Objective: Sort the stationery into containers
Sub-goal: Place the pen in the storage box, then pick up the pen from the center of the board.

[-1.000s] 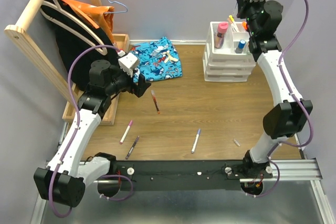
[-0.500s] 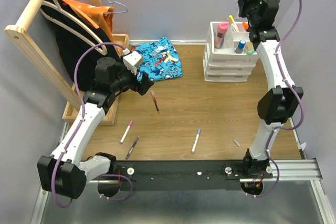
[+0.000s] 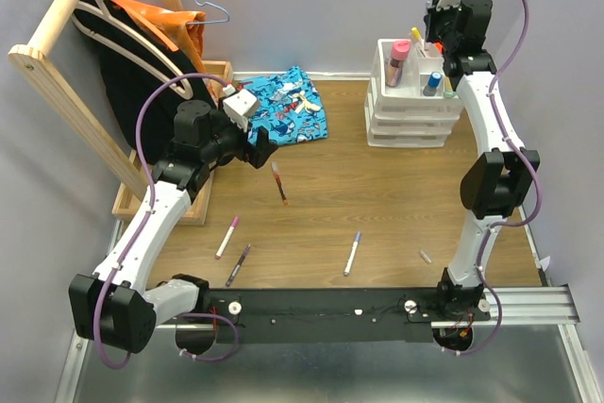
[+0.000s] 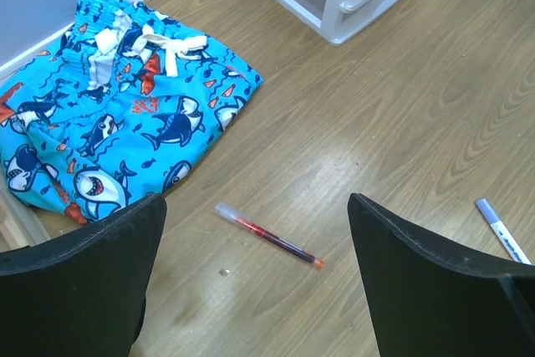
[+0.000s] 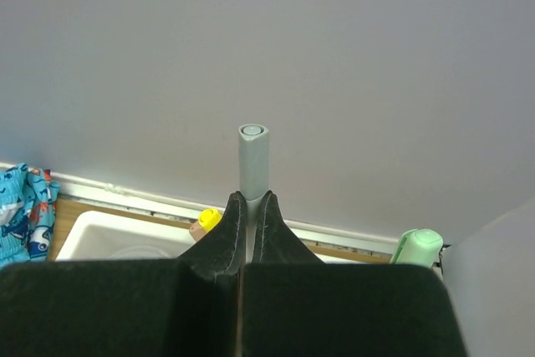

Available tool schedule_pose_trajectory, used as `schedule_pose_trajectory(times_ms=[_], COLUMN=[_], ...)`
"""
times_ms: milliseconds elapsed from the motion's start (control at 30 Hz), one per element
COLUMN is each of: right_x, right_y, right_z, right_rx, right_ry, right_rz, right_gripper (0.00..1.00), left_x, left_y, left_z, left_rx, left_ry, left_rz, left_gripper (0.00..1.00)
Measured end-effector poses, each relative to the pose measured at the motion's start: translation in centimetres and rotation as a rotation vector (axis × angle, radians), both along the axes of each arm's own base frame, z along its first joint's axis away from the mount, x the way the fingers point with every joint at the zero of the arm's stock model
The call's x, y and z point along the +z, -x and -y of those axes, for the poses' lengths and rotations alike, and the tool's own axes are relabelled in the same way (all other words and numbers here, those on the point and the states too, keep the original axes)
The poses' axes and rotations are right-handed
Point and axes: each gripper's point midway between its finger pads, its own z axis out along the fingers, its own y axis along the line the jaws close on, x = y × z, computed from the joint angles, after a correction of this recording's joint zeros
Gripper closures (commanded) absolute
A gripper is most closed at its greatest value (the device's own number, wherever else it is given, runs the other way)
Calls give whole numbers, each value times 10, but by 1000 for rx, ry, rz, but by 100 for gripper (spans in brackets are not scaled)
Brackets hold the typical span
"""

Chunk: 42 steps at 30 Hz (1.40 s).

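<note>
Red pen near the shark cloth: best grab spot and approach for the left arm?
Mid-barrel of the red pen, straight down from above, jaws across its length. It lies flat and diagonal on bare table, clear of the cloth.

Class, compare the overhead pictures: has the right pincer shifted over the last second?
Yes: the right pincer has drifted down, toward the white organiser.

Three cameras are watching one table (image 3: 377, 186) — one high, two riding the wrists.
The top camera is looking down from above and behind the arms, taking in the whole table. The left wrist camera is peering down and forward from close over the wood, sharing the red pen (image 4: 269, 236), blue cloth (image 4: 117, 131) and white organiser (image 4: 334, 14) with it. The right wrist camera is facing the back wall (image 5: 267, 39), nearly level, close over that organiser's top.
</note>
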Motion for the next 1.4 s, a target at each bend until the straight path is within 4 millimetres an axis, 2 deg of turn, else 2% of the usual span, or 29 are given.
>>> schedule_pose_trajectory(times_ms=[33, 67, 100, 167, 300, 367, 433, 500, 567, 600, 633, 667, 767, 867, 933, 967, 1067, 1100, 1167, 1200, 1267, 1333, 1400], right_x=[-2, -4, -7, -16, -32, -33, -28, -13, 13, 20, 38, 46, 77, 80, 64, 42, -54, -116, -179, -211, -246, -254, -252], right_y=[0, 0, 0, 0, 1, 4, 9, 17, 32, 37, 51, 59, 102, 150, 173, 186, 230, 257, 292, 317, 360, 381, 392], right_z=[0, 0, 0, 1, 2, 3, 3, 2, 2, 1, -2, -4, -18, -45, -61, -67, -76, -76, -75, -76, -81, -89, -102], right_rx=[0, 0, 0, -2, -9, -10, -11, -11, -11, -7, 5, 15, 91, 224, 284, 300, 279, 232, 176, 151, 122, 135, 172], right_ry=[4, 6, 9, 15, 19, 16, 9, -6, -32, -41, -63, -75, -147, -265, -343, -387, -479, -511, -542, -559, -579, -579, -567], right_rz=[-3, -6, -13, -32, -68, -78, -75, -58, -20, -10, 16, 27, 55, -17, -106, -184, -470, -658, -871, -992, -1173, -1249, -1274], right_gripper=[89, 75, 68, 58, 53, 53, 53, 53, 51, 50, 49, 49, 48, 44, 42, 40, 40, 40, 39, 39, 39, 38, 38], left_x=[1, 2, 2, 2, 2, 3, 4, 6, 11, 12, 17, 19, 28, 36, 39, 40, 41, 40, 39, 40, 39, 38, 35], left_y=[0, -1, -1, -1, -1, 0, 0, 2, 4, 5, 8, 10, 19, 29, 34, 36, 46, 52, 62, 66, 75, 85, 92], left_z=[0, 0, 0, 0, 0, 0, 1, 2, 1, 1, 0, -1, -3, -6, -7, -8, -11, -12, -15, -16, -19, -21, -23], left_rx=[0, 1, 1, 1, 1, 1, -2, -5, -5, -5, -5, -5, -6, -7, -7, -7, -8, -7, -8, -7, -7, -7, -9], left_ry=[0, 1, 1, 1, 1, 1, 2, 4, 8, 9, 13, 15, 23, 27, 30, 31, 33, 33, 33, 34, 33, 29, 25], left_rz=[2, 6, 7, 6, 7, 8, 10, 16, 31, 35, 51, 59, 93, 129, 138, 143, 150, 149, 143, 142, 133, 127, 121], left_gripper=[1, 1, 1, 1, 1, 1, 1, 1, 1, 1, 1, 1, 1, 1, 1, 1, 1, 1, 1, 1, 1, 1, 1])
